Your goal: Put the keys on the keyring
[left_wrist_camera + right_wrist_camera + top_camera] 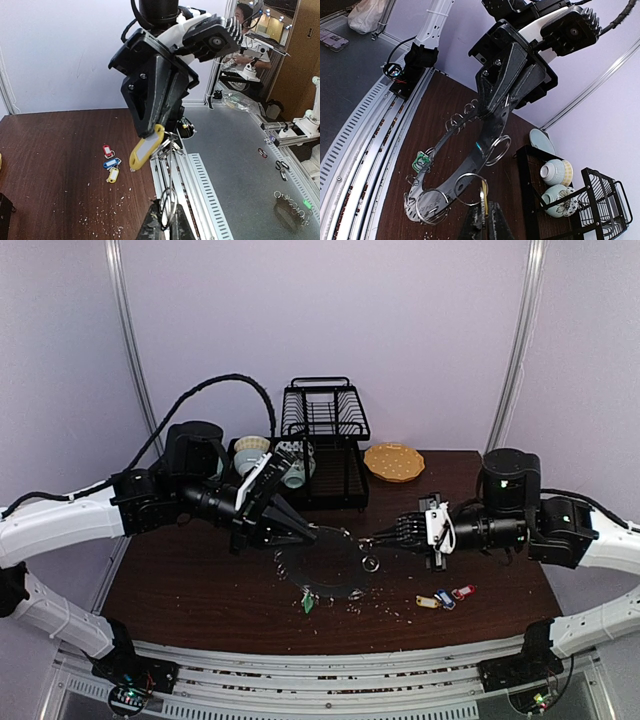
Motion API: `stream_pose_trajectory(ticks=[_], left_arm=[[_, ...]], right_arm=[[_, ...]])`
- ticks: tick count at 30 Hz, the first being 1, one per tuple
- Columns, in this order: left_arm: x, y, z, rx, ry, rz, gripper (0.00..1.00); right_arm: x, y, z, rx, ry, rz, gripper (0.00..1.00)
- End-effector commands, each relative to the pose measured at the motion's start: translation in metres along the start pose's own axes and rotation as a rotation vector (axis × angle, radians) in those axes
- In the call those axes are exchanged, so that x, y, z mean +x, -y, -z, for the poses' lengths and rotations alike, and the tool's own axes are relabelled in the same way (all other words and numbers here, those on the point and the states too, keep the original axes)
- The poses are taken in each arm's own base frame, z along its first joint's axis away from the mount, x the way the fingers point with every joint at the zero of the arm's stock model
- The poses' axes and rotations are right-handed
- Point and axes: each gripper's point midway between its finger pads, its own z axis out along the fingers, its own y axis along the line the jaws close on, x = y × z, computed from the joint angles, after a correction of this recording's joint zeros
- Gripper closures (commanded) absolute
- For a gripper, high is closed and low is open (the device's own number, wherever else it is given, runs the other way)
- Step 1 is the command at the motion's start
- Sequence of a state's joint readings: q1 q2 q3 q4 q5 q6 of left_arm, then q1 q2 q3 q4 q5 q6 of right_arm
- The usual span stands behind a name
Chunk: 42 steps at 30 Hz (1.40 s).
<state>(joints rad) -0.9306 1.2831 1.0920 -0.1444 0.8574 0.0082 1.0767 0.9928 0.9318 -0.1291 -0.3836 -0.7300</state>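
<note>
We find the keyring (330, 565) near the middle of the table (180, 590). Its flat dark disc is held up at a tilt, and we cannot tell whether its low end touches the wood. Small split rings hang around its rim. A green-tagged key (308, 603) dangles from one of them on the near-left side.

The left gripper (308, 533) has its fingers pressed together on the far-left edge of the disc. From the right wrist we see that pinch on the keyring (472, 157), with the green-tagged key (422, 161) below it.

Just right of the disc, the right gripper (378, 538) is clamped on a yellow-tagged key (146, 148), whose tag hangs under the fingertips. Its metal part (483, 192) points toward the disc beside a split ring (470, 189). We cannot tell whether they touch.

On the near-right part of the table a second yellow key (428, 602), a blue key (444, 598) and a red key (463, 592) lie close together. Crumbs (385, 612) are scattered between them and the disc.

At the far side stands a black dish rack (325, 440) with bowls (252, 450). An orange scalloped plate (393, 462) lies just right of it.
</note>
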Motion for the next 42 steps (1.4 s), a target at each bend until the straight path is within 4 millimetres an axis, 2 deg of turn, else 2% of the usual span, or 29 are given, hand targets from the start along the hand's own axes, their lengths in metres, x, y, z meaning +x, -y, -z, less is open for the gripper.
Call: stream_pose_trajectory(ticks=[1,14,23,32,39,42], left_arm=[[-0.025,0.008,0.009,-0.005,0.054,-0.059,1.0],[-0.03,0.006,0.013,-0.065,0.047,-0.069,1.0],[-0.027,0.006,0.01,-0.086,0.028,-0.081,1.0],[-0.027,0.007,0.009,-0.078,0.028,-0.097,1.0],[-0.033,0.012,0.011,-0.063,0.046,-0.118,1.0],[-0.032,0.012,0.012,-0.065,0.045,-0.117,1.0]], right_arm=[[-0.008,0.009,0.0,0.009,-0.01,-0.021,1.0],[-0.02,0.018,0.004,0.02,0.002,-0.119,1.0],[-0.02,0.014,-0.002,-0.007,-0.015,-0.127,1.0],[-0.008,0.02,-0.004,0.038,-0.061,-0.129,1.0],[0.009,0.017,-0.01,0.036,-0.128,-0.131,1.0],[0.009,0.016,-0.013,0.017,-0.138,-0.168,1.0]])
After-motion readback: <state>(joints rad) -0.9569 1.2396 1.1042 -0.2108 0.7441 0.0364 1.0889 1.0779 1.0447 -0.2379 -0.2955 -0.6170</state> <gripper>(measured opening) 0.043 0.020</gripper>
